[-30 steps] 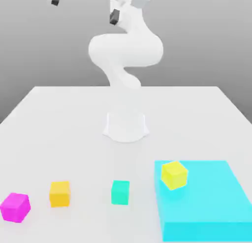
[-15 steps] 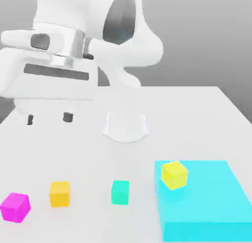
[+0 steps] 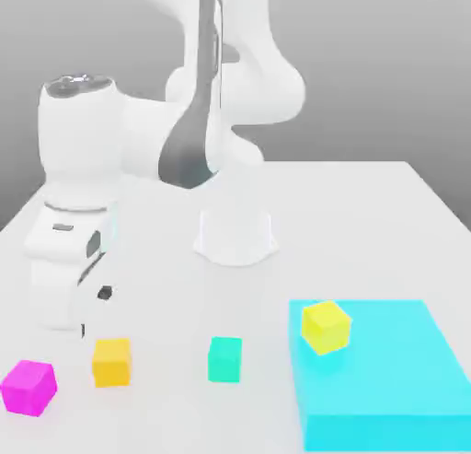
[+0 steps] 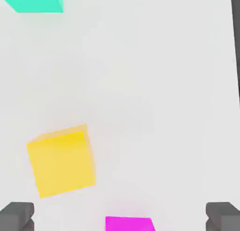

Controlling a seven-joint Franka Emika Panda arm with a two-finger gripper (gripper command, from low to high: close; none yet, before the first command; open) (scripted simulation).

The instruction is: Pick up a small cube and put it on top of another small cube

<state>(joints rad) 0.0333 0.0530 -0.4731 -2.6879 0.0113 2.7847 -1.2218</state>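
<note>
- The pincer (image 4: 120,216) stands wide open and grips nothing; its two dark fingertips (image 4: 17,215) show in the hand view, far apart, with the magenta cube's edge between them.
- In the exterior view the white arm (image 3: 78,213) bends down over the bench (image 3: 368,222) at about 9 o'clock from the arm's base (image 3: 235,236); one dark fingertip (image 3: 105,293) shows under the hand.
- The orange cube (image 3: 111,362) lies on the bench at about 7 o'clock from the base, just below the hand and apart from it. In the hand view the orange cube (image 4: 62,163) sits between the fingertips' line and the picture's middle, touched by neither finger.
- The teal cube (image 3: 224,359) rests on the bench at 3 o'clock from the orange cube, near it but clearly apart, and at about 6 o'clock from the base.
- The magenta cube (image 3: 28,387) lies at about 8 o'clock from the orange cube, close by and not touching.
- A flat cyan block (image 3: 396,397) lies at 3 o'clock from the teal cube, with a gap between them.
- A yellow cube (image 3: 326,327) sits, turned a little, on the block's corner nearest the base.
- All cubes stand alone; nothing is on top of the teal cube.
</note>
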